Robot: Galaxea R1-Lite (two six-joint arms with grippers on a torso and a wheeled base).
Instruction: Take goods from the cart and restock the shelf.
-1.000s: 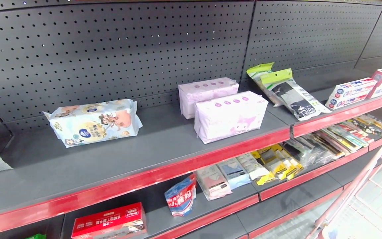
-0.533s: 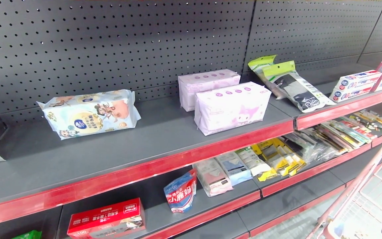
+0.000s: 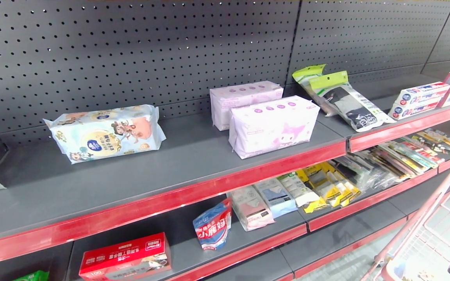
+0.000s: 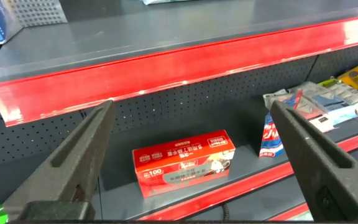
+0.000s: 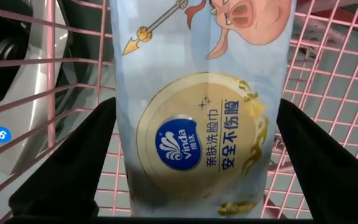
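My right gripper is open around a pale blue pack of wipes with a cartoon print and a gold round label. The pack is over the pink wire cart. A matching pack lies on the grey shelf at the left. The cart's pink frame stands at the lower right of the head view. My left gripper is open with nothing between its fingers, just in front of the shelf's red front edge.
Two pink tissue packs sit mid-shelf, green-topped bags and toothpaste boxes to the right. Below lie a red box, a blue pouch and several flat packets. Bare shelf lies between and in front of the packs.
The head camera shifted a little, so the whole shelf sits higher in the picture than one second ago. Nothing on the shelf has moved.
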